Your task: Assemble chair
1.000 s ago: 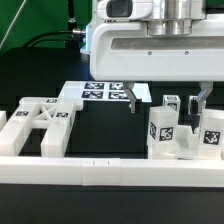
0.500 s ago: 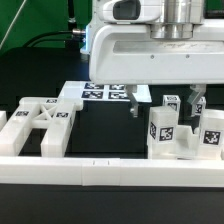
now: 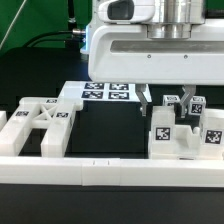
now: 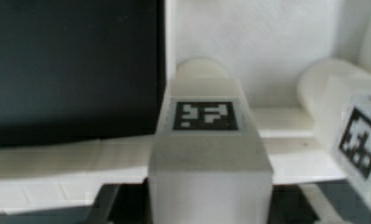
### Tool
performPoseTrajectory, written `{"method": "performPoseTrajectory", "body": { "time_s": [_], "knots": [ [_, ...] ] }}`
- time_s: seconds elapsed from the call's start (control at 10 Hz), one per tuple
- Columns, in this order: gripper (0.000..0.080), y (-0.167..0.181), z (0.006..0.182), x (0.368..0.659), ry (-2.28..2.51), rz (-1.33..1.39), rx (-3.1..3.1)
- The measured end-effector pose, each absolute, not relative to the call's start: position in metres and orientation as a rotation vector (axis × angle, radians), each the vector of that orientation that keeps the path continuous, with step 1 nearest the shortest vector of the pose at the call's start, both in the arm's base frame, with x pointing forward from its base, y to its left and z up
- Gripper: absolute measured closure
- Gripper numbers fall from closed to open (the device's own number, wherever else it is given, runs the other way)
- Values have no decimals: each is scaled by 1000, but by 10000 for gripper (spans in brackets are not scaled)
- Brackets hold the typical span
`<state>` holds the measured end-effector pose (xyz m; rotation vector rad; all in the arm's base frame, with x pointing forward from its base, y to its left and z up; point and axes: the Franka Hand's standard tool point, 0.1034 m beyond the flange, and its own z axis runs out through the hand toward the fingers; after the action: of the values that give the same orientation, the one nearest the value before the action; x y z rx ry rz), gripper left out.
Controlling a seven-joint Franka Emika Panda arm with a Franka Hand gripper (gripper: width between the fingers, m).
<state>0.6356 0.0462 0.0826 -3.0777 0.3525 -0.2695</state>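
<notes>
1. Exterior view: the gripper (image 3: pixel 167 108) hangs low over the parts cluster at the exterior view's right. Its jaws are narrowed onto the tagged post (image 3: pixel 170 100), one finger on each flank. This reads as clenched on it, not released.
2. The tagged post sits directly between the fingers, with no sideways offset. The jaws close along the exterior view's left-right line, across its narrow width. Its long axis looks upright, and the lower part is in plain view.
3. Crowding: the border rail is just beside the post on the camera side, and the second block (image 3: pixel 210 135) is near on the exterior view's right. Straight up looks like the only free way out.
4. The X-braced frame (image 3: pixel 40 122) lies well apart toward the exterior view's left, with the marker board (image 3: pixel 108 92) behind it. The border rail (image 3: pixel 110 172) runs along the front. There is only one arm, so no nearer-arm choice.
5. Wrist view: the tagged post (image 4: pixel 205 120) fills the centre, tag facing the camera. Dark finger edges hug both its sides, though pad contact is too blurred to confirm.
6. Another tagged part (image 4: pixel 356 130) sits close beside the post. The bare black table (image 4: pixel 66 70) on the other side gives room.
</notes>
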Motion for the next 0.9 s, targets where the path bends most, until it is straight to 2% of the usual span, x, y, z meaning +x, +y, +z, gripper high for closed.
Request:
{"method": "performPoseTrajectory", "body": {
  "time_s": [0.5,0.7,0.9],
  "knots": [
    [515,43,83,636,1189,-245,-2800],
    [515,41,83,636,1413,-230,-2684],
    [509,40,83,636,1434,-230,-2673]
  ]
}}
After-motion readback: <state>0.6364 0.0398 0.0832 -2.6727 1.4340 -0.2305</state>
